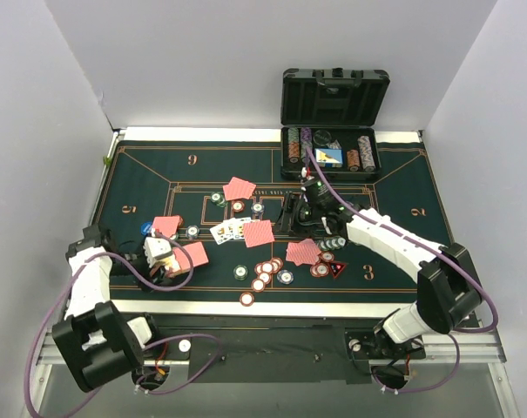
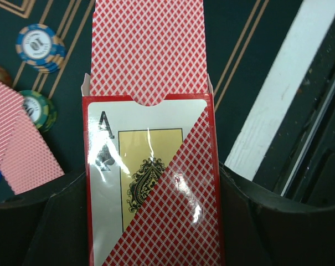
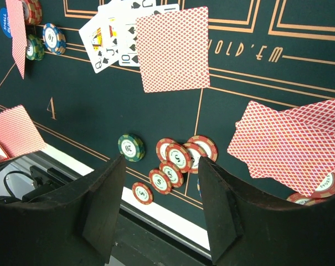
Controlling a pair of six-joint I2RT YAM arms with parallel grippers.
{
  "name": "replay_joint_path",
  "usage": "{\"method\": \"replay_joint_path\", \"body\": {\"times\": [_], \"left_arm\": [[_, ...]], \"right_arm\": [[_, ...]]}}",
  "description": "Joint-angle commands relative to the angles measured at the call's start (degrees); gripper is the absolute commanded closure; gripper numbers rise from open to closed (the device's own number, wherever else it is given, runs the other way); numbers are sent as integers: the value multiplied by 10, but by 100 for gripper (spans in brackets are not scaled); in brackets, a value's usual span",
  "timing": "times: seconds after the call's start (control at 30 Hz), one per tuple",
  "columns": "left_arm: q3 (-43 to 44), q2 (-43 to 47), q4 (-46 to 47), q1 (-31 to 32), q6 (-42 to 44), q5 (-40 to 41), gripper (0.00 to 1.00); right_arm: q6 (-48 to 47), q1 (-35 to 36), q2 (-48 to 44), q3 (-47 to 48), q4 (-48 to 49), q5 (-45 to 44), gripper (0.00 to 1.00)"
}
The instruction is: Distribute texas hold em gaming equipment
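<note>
The left pincer [image 2: 150, 194] is clamped on a red card box [image 2: 156, 160], one finger against each long side. The box's flap [image 2: 148, 50] stands open, and an ace of spades shows on its face. In the overhead view it sits over the near-left part of the green felt mat [image 1: 141, 174], beside a pair of face-down cards [image 1: 193, 255].

The right pincer [image 3: 161, 172] hangs with its fingers apart and nothing between them, over the middle of the mat. Below it lies a cluster of red chips [image 3: 175, 158], with a green chip [image 3: 131, 147] just to their left. Farther off lies a fan of face-up cards [image 3: 114, 33], partly covered by a face-down card [image 3: 173, 50]. More pink-backed cards [image 3: 292, 138] overlap at the right, resting on some chips. A blue button disc [image 3: 5, 19] lies at the far left.

The black case [image 1: 333, 122] stands open at the far edge of the worktop [image 1: 333, 307], with rows of chips [image 1: 365, 152] inside.
</note>
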State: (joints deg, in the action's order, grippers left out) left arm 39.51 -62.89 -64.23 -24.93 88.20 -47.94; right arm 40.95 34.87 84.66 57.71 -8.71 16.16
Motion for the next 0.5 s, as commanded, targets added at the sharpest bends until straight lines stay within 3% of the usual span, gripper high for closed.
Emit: {"method": "replay_joint_path", "body": {"times": [0.0,0.17,0.43,0.47], "left_arm": [[-9,-36,-78,-4,194,-21,100],[-21,-77,-108,-3,310,-34,100],[11,-185,-64,-3,333,-10,100],[10,-201,-60,-3,338,-1,95]], "right_arm": [[12,1,4,-8,13,-1,50],[10,0,3,-5,-4,-9,49],[18,42,28,42,-31,-17,48],[17,54,34,56,-40,-26,48]]}}
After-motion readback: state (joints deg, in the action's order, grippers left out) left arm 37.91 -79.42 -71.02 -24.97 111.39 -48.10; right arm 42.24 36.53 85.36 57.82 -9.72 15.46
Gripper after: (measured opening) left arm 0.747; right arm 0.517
